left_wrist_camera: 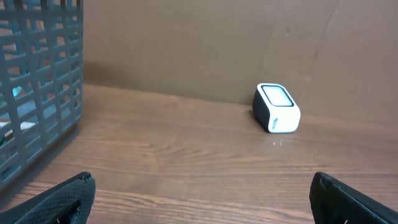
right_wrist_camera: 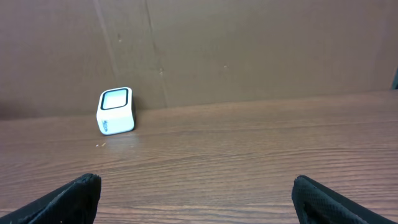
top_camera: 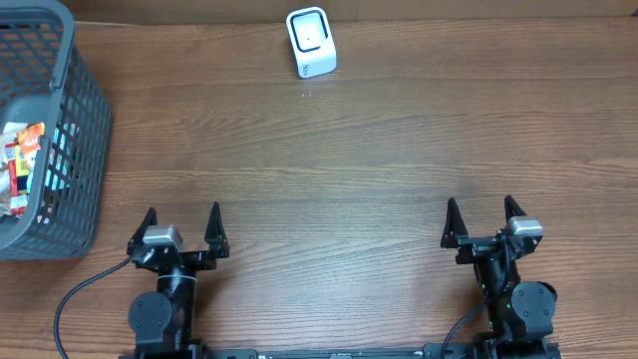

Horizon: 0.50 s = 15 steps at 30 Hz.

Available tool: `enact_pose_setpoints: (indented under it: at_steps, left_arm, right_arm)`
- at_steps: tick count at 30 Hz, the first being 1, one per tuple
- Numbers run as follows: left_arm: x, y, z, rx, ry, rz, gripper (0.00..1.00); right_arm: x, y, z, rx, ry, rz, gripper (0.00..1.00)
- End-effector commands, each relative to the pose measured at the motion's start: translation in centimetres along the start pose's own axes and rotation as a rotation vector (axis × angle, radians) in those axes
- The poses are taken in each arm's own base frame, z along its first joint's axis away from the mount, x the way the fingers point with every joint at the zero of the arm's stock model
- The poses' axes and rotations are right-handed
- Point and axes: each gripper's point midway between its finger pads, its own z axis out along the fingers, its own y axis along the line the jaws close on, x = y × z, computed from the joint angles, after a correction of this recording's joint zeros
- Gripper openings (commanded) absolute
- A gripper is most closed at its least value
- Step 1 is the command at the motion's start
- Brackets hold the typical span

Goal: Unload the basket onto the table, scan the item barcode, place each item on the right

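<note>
A small white scanner (top_camera: 311,42) with a dark window stands at the table's far edge, a little left of centre; it also shows as the scanner (left_wrist_camera: 277,108) in the left wrist view and the scanner (right_wrist_camera: 116,111) in the right wrist view. Colourful packaged items (top_camera: 22,165) lie inside the grey basket (top_camera: 80,120) at the far left. My left gripper (top_camera: 182,222) rests open near the front left, nothing between its fingers. My right gripper (top_camera: 481,214) is open at the front right, likewise holding nothing. Both are far from the items and the scanner.
The grey mesh basket (left_wrist_camera: 37,93) fills the left of the left wrist view. A brown cardboard wall (right_wrist_camera: 249,50) runs behind the table's far edge. Bare wooden tabletop (top_camera: 339,179) lies between the grippers and the scanner.
</note>
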Motion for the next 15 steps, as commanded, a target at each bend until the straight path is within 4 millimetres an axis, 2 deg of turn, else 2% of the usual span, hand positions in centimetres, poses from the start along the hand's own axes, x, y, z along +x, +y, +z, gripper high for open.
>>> enact_pose_setpoints:
  at_steps: [1, 15]
  left_arm:
    - [-0.44, -0.45, -0.04, 0.023, -0.02, -0.005, 1.0]
    - [-0.59, -0.27, -0.05, 0.012, -0.026, 0.002, 1.0]
  right_arm:
    - [0.23, -0.09, 0.01, 0.003, -0.002, -0.004, 1.0]
    - [0.23, -0.09, 0.01, 0.003, -0.002, -0.004, 1.0]
